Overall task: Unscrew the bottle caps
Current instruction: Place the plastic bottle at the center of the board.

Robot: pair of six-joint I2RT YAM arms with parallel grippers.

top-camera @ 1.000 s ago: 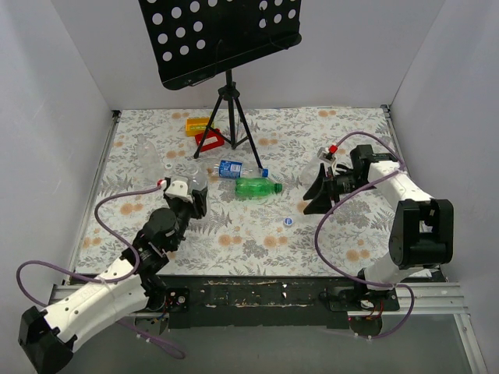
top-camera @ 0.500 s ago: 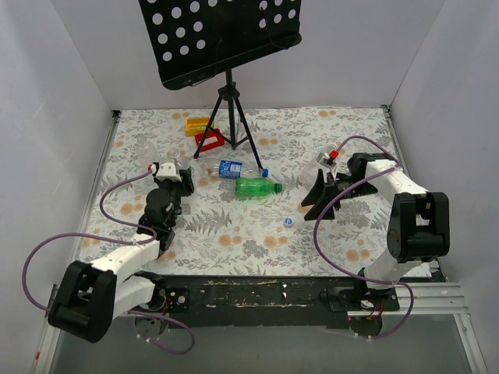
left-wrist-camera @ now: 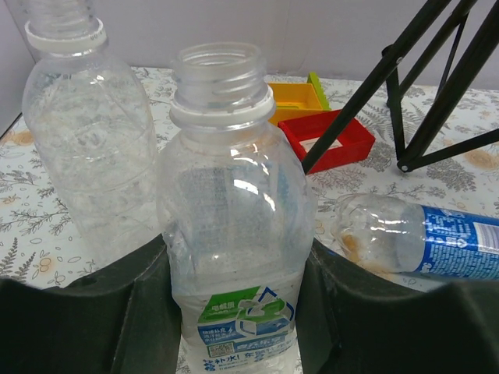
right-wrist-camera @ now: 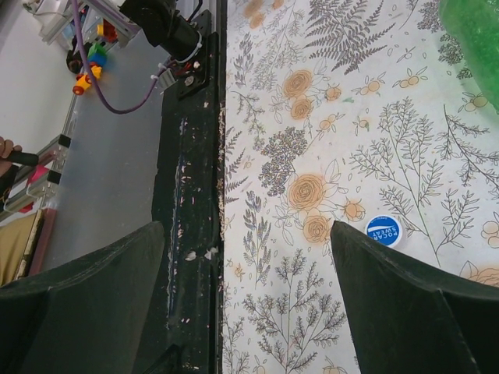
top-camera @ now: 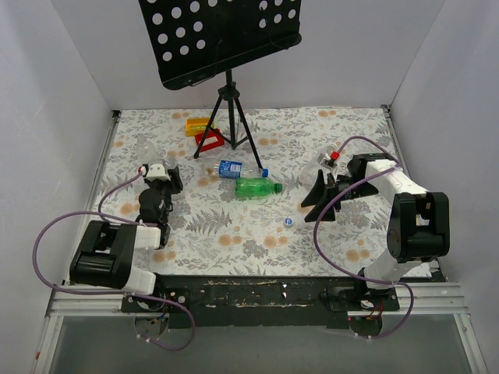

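Left of the tripod stand (top-camera: 228, 117), the left gripper (top-camera: 160, 178) clamps a clear bottle (left-wrist-camera: 234, 234) whose neck is bare. Right of the stand, the right gripper (top-camera: 316, 195) stands open near a loose cap (right-wrist-camera: 383, 231). Likely next: fetch the blue-capped labelled bottle (top-camera: 230, 167) just before the stand.

1. Blue cap (right-wrist-camera: 383, 231), loose on the desk (right-wrist-camera: 312, 117): white print on its top reads "POCARI SWEAT"; the last letter of the first word is faint.
2. Uncapped clear bottle (left-wrist-camera: 234, 234): green-and-white label (left-wrist-camera: 245, 323) low on the front carries a looping-arrow mark, a small square code and fine print, all too small to read.
3. Lying bottle (left-wrist-camera: 413, 243): blue label (left-wrist-camera: 464, 251) with white lettering, cut by the picture's edge, unreadable.
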